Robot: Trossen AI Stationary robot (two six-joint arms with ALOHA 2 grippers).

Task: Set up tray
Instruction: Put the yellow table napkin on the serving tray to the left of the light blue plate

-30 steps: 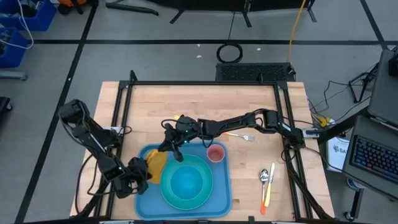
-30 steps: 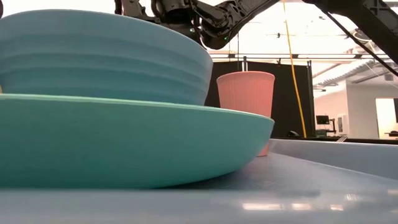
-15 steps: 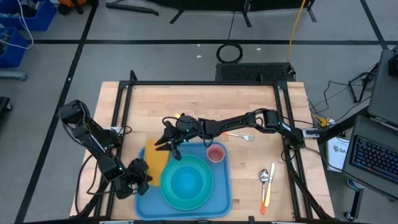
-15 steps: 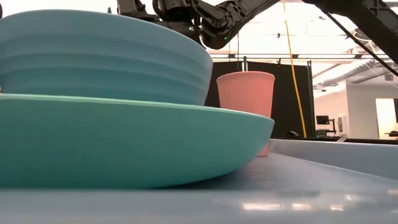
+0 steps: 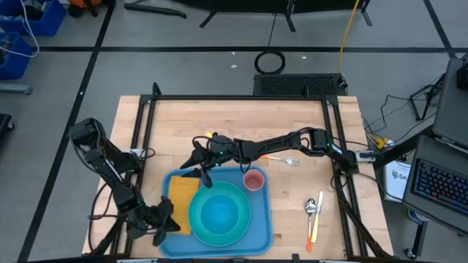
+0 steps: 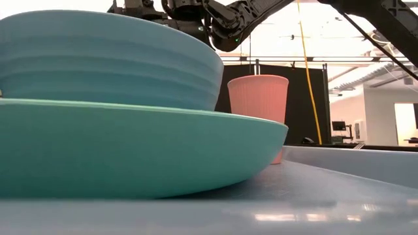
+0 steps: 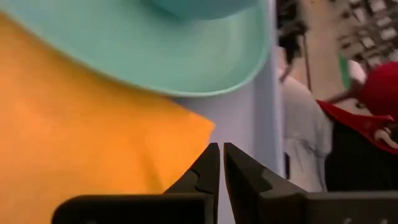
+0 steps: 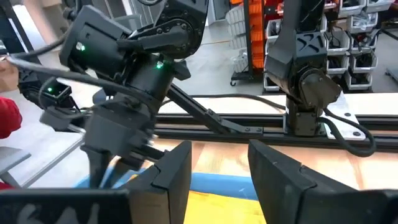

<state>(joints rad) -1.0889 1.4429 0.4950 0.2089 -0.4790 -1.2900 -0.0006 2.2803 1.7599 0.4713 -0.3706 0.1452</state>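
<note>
High view first: the big flat blue plastic tray (image 5: 257, 228) with the raised rim is sitting at the near edge of the wooden table (image 5: 234, 124), and it's carrying a fair bit. A round teal plate (image 5: 241, 226) is lying in the middle of the tray with a blue bowl (image 5: 219, 216) stacked in it, a small pink paper cup (image 5: 254, 180) is standing upright in the tray's far right corner, and a flat yellow-orange napkin (image 5: 181, 201) is lying along the tray's left side, partly tucked under the plate. Off the tray to its right, a metal spoon (image 5: 311, 207) and an orange-handled utensil (image 5: 316, 223) are resting on the wood; a metal fork (image 5: 281, 159) is lying just beyond the tray's far edge. No readable writing anywhere.

Right gripper (image 5: 198, 166) is hovering over the tray's far left corner, fingers spread apart, gripping nothing. Left gripper (image 5: 162, 223) is sitting at the tray's near left edge, fingers pinched together and empty, right by the napkin's corner.
</note>
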